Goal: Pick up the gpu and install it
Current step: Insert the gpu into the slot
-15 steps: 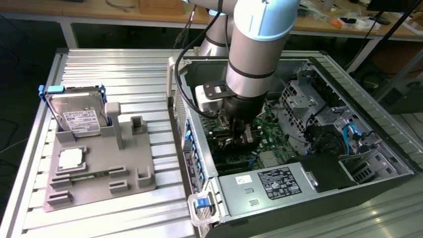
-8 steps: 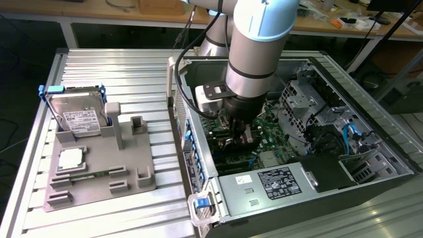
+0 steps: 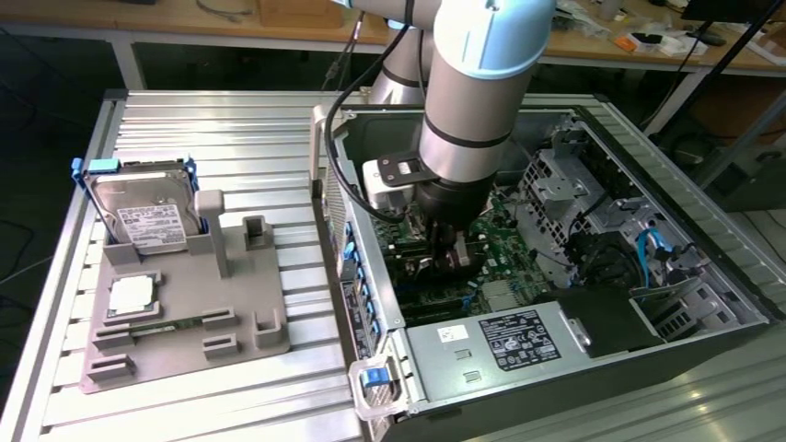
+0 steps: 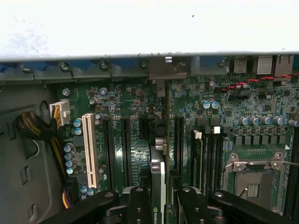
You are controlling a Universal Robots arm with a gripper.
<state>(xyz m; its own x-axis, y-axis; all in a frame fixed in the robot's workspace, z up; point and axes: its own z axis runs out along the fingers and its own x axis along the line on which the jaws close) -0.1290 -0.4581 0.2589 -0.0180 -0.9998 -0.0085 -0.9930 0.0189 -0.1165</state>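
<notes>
The gpu appears edge-on in the wrist view, a thin dark card standing upright over the green motherboard. It lines up with a black slot among the expansion slots. Its silver bracket meets the back wall of the case. My gripper is shut on the card, one black finger on each face. In the exterior view, the gripper reaches down deep into the open computer case, low over the motherboard.
A white slot, memory slots, an empty CPU socket and a cable bundle surround the card. Outside the case, a grey fixture holds a hard drive and a CPU chip. The power supply fills the case's near end.
</notes>
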